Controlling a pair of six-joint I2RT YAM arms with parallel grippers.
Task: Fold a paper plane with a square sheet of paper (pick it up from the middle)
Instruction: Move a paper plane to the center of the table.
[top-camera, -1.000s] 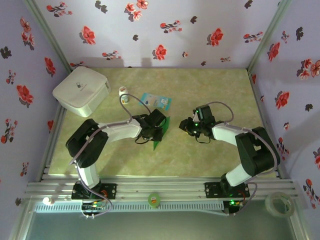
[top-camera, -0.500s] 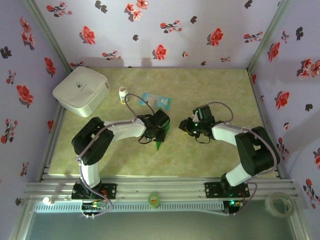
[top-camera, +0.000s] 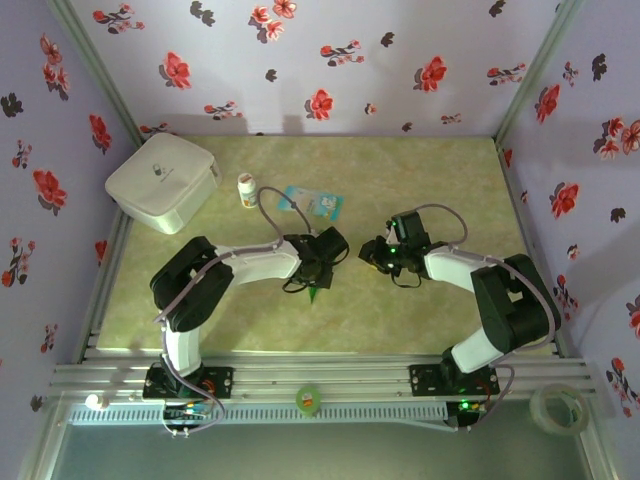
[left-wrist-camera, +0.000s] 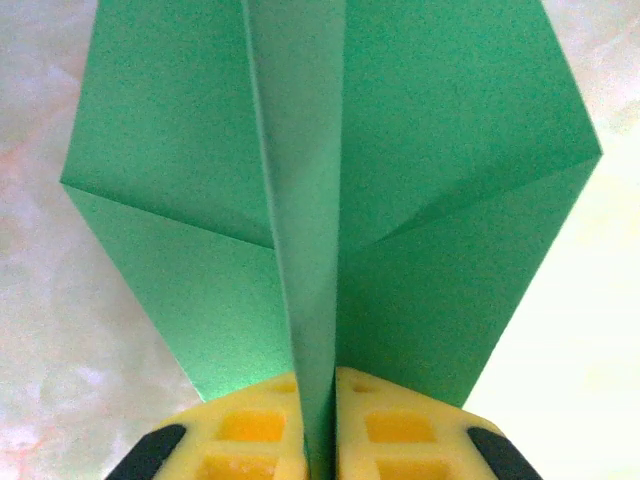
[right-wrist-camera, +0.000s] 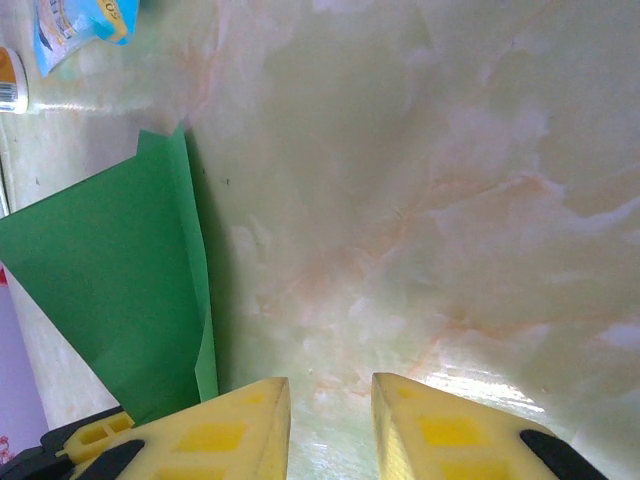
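Left wrist view: left hand (left-wrist-camera: 318, 405) clenched on the raised centre crease of the bright green paper sheet (left-wrist-camera: 440, 200), wings spreading toward twelve o'clock on the marbled desk (left-wrist-camera: 40, 330). Pinch squarely along that crease; right hand (right-wrist-camera: 330, 415), parted and empty, hovers at three o'clock.

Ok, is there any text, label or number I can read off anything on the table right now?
Nothing is legible.
On the packet: yellow print on blue, too blurred to read.
On the bottle: label too small to read.
On the white box: small dark mark on the lid, too small to read.
On the green paper: no print.
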